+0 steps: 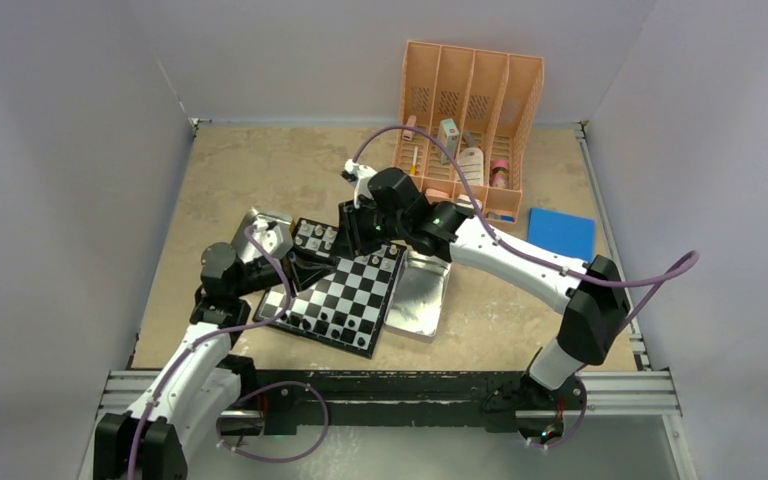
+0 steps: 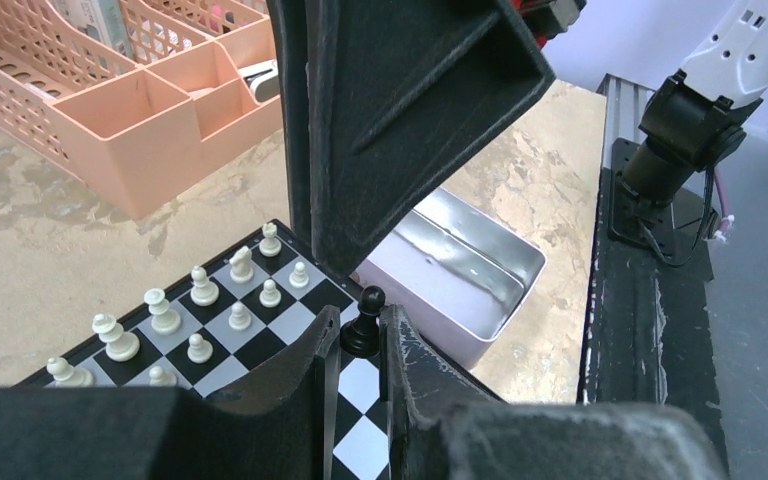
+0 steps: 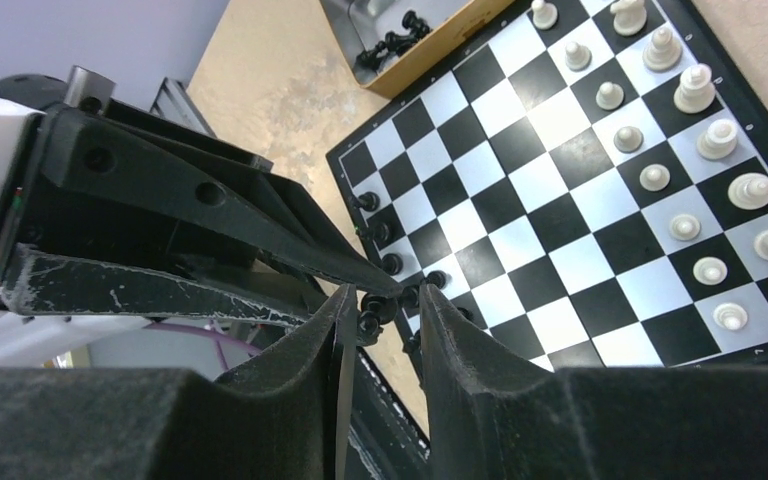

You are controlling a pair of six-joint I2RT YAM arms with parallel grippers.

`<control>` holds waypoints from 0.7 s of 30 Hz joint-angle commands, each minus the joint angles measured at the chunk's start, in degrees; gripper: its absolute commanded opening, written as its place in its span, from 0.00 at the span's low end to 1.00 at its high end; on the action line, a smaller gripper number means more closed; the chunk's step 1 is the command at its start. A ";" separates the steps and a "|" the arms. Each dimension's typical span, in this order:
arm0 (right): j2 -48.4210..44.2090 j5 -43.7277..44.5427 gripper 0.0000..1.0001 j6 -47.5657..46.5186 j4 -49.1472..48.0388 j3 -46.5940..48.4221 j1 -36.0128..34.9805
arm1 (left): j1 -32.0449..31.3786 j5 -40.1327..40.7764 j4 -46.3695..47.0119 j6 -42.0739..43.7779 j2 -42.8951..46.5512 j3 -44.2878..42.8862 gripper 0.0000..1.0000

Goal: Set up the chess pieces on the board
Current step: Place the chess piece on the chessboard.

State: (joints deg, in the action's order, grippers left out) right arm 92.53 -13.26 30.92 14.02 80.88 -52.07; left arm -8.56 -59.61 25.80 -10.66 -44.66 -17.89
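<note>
left claw pinching a black pawn high above the board | right claw partly open near the same black pawn, empty | white pieces lined up | silver tray beside board on desk

Both arms reach inward, the left gripper and right gripper meeting, fingers narrowly parted.

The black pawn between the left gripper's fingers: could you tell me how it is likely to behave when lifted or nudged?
The black pawn looks tall for its narrow base, so a sideways nudge would probably tip it. Its glossy, rounded surface may slip between the left gripper fingers. Being so small, it is likely very light.
</note>
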 commanded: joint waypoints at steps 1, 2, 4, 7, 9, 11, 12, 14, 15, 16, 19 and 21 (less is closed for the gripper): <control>-0.09 -3.17 0.32 -2.60 -0.30 1.95 0.04 | -0.41 -0.03 0.87 4.76 0.87 -1.79 0.00; -0.12 -3.23 0.32 -2.48 -0.51 1.66 0.02 | -0.41 0.01 0.89 4.83 0.84 -1.72 0.00; -0.28 -3.33 0.31 -2.60 -0.57 0.62 0.04 | -0.41 0.13 1.14 4.80 0.66 -1.63 0.00; -0.74 -4.59 0.31 -2.40 -0.70 -0.72 0.03 | -0.41 0.15 1.42 4.51 0.07 -1.61 0.00; -0.76 -4.74 0.30 -2.38 -0.96 -0.98 0.04 | -0.50 0.00 1.65 4.50 0.01 -1.54 0.00; -0.41 -4.99 0.30 -2.47 -1.16 -0.91 0.02 | -0.50 0.18 1.63 4.60 0.27 -1.59 0.00; -0.26 -5.28 0.30 -2.63 -1.16 -0.78 0.04 | -0.50 0.32 1.58 4.69 0.47 -1.61 0.00; -0.12 -5.63 0.29 -2.72 -1.74 -0.84 0.02 | -0.50 0.46 1.41 4.83 0.61 -1.67 0.00; -0.15 -5.92 0.28 -2.71 -2.03 -1.05 -0.03 | -0.50 0.46 1.18 4.92 0.67 -1.70 0.00; -0.16 -6.21 0.27 -2.71 -2.35 -1.22 -0.03 | -0.50 0.48 0.96 5.06 0.71 -1.67 0.00; 0.32 -7.74 0.26 -2.55 -2.51 -1.34 -0.03 | -0.57 0.86 0.42 5.51 1.10 -1.71 0.00; 0.32 -8.74 0.25 -2.26 -2.87 -1.87 -0.04 | -0.58 1.03 0.31 5.72 1.46 -1.70 0.00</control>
State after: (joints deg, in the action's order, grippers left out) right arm 93.38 -18.24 29.28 13.37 79.46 -52.07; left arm -8.78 -58.70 24.75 -7.22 -44.34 -17.89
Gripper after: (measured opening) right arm 0.258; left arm 0.167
